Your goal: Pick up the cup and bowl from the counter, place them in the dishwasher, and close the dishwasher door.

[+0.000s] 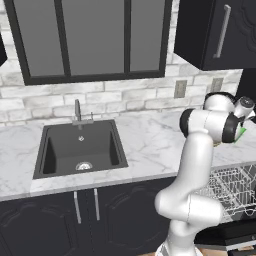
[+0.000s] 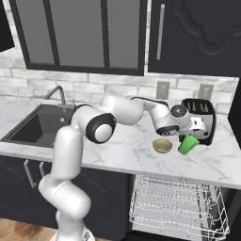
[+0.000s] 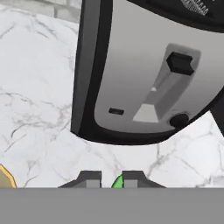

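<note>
One gripper nearly shut, seemingly on green cup, beside toaster.

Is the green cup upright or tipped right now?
Tipped. In the right base view the cup hangs slanted off the counter, clamped in the shut gripper beside the bowl.

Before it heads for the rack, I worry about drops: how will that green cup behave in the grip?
The green cup hangs tilted from the gripper, so it may swing or slip. It looks rigid and light, probably plastic. Its tapered round wall would likely roll if dropped on the counter.
</note>
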You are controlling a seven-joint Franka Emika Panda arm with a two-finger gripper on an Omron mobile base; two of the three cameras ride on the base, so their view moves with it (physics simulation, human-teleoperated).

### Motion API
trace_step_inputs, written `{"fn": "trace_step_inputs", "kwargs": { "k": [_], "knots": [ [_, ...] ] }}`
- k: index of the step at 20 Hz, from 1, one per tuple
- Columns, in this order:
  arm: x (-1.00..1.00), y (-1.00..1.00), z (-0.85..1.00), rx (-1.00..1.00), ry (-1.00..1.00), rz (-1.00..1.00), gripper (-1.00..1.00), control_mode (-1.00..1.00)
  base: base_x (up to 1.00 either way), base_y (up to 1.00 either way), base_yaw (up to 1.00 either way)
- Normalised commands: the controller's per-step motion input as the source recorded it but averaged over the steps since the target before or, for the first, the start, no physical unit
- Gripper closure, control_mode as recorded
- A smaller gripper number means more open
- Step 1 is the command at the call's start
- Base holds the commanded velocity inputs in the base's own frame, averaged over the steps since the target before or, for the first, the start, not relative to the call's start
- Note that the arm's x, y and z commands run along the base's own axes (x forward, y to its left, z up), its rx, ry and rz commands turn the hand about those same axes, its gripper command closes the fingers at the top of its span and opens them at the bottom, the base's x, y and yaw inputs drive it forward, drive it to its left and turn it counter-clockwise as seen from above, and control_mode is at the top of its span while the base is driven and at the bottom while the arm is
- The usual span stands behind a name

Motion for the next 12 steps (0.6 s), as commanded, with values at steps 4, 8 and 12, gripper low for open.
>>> {"fn": "trace_step_inputs", "kwargs": {
  "k": [4,8,12],
  "knots": [
    [-0.28,0.00,0.23,0.07,-0.05,0.00,1.00,-1.00,0.00,0.00,0.00],
    [-0.28,0.00,0.17,0.14,-0.01,-0.04,1.00,-1.00,0.00,0.00,0.00],
    [-0.25,0.00,0.06,0.20,0.00,-0.14,1.00,-1.00,0.00,0.00,0.00]
  ]
}}
